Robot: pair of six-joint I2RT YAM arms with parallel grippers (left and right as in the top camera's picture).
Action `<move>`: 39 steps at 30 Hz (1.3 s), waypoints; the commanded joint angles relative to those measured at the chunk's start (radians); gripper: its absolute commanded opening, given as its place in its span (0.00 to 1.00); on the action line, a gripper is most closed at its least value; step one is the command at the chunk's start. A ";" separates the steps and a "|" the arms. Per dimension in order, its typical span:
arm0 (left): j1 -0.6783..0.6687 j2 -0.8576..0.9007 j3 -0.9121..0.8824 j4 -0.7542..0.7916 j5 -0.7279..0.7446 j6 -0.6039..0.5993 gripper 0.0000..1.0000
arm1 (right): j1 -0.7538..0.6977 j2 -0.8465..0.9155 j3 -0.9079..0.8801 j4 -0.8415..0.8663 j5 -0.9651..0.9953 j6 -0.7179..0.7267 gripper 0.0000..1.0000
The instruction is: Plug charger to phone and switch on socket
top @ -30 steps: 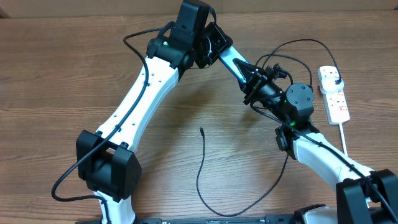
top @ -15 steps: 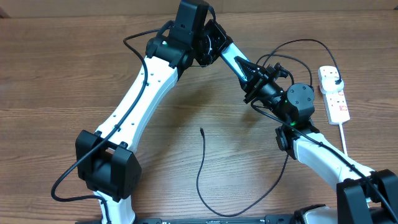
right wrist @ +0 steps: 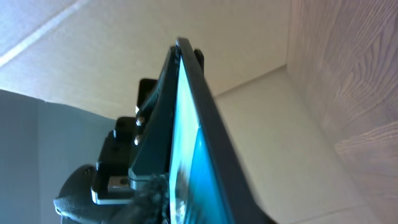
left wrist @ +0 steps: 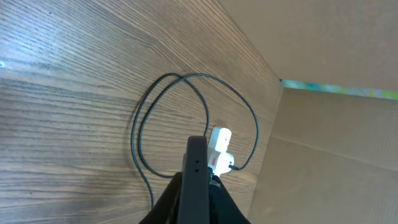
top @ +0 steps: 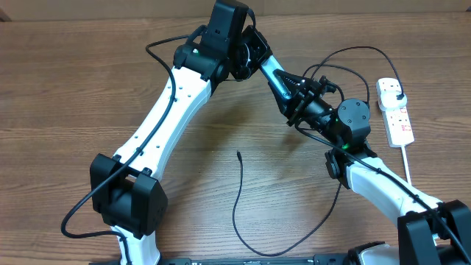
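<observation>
Wood table (top: 66,88); phone (top: 273,73) up in mid-air, upper centre, left gripper (top: 256,57) clamped on it. Right gripper (top: 296,99) at its other end, I can't tell if gripping. The charger (top: 237,199) lies loose, lower centre. My read: pre-plug; next, fetch its tip.

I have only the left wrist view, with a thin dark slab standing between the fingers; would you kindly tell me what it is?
Observer: The right wrist view shows a slim smartphone with a light-blue screen, edge-on.
Operator: Where does the thin black charger cable end?
Observer: Overhead, its connector tip lies on the wooden table, apart from both arms.
Operator: And the right gripper?
Observer: Overhead, it sits at the smartphone's other end.
</observation>
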 commanded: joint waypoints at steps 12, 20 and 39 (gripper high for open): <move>0.091 0.002 0.005 -0.002 0.111 0.063 0.04 | 0.005 -0.011 0.012 0.005 -0.027 0.009 0.45; 0.111 0.002 0.005 -0.001 0.151 0.093 0.04 | 0.005 -0.011 0.012 -0.034 -0.029 -0.018 0.45; 0.392 0.002 0.005 -0.079 0.520 0.452 0.04 | 0.003 -0.011 0.011 -0.088 -0.036 -0.167 0.51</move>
